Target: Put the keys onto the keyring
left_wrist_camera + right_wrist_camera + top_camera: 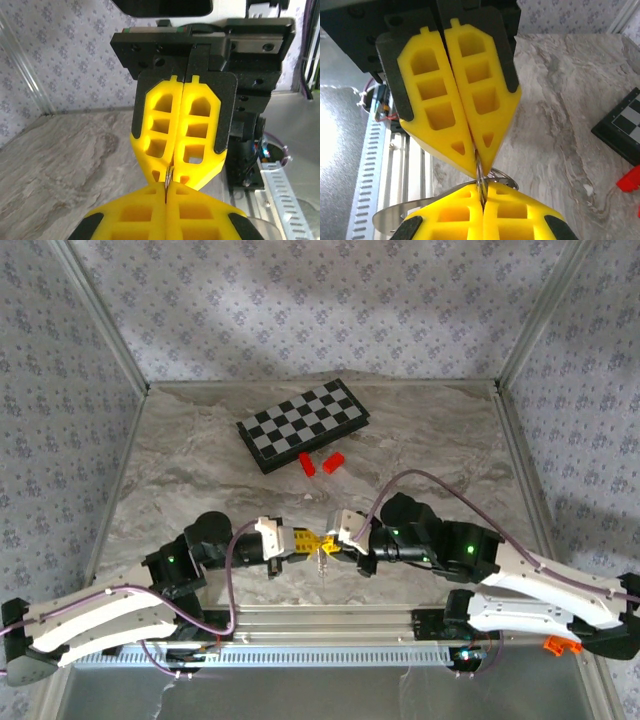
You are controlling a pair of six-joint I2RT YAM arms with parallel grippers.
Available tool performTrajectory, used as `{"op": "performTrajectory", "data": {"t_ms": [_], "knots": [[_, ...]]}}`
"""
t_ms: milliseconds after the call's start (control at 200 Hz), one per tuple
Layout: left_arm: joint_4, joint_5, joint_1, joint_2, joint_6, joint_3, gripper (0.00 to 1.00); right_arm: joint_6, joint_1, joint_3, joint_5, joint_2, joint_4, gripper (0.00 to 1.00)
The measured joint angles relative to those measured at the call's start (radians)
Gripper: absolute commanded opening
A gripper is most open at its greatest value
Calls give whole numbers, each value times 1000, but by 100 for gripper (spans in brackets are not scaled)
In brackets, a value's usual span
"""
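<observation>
**Top view:** The left hand [311,540] and right hand [333,542] meet tip to tip high over the worktop [200,470]. A thin, pale keyring [322,558] hangs between and just below their fingertips. A chessboard [303,423] and two red blocks [333,462] lie well beyond both hands. The key cannot be told apart from the yellow fingers here.

**Left wrist view:** The left hand's fingers press together, with a sliver of the keyring [168,176] caught at their tips. The right hand faces it and is likewise closed on the same wire.

**Right wrist view:** The right hand's fingers are together and clamped on the keyring [502,176], whose loops bulge out just beside the tips. The left hand opposite pinches the upper part. A flat grey strip [395,214] juts out on the other side of the right hand's fingers; whether it is a key cannot be told.

**Risk:** Both hands grip one thin wire almost at the same spot. Any pull apart or twist could bend the keyring or drag it out of one grip. The touching fingertips leave little room to open a gap in the wire, and a key pushed at a closed coil would likely slip and drop to the worktop.
</observation>
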Motion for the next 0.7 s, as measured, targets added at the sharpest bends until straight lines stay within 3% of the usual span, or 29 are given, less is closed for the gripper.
{"op": "performTrajectory", "data": {"t_ms": [205,350,575,700], "knots": [[-51,-29,0,34,32,13,13,-23,17,40,47,39,-68,0],[-67,-32,0,43,32,13,0,-30,23,44,71,52,-88,0],[-17,-24,0,13,2,-19,0,-32,35,50,85,50,-80,0],[40,-13,0,-12,-26,-45,0,-29,40,49,84,34,-58,16]]}}
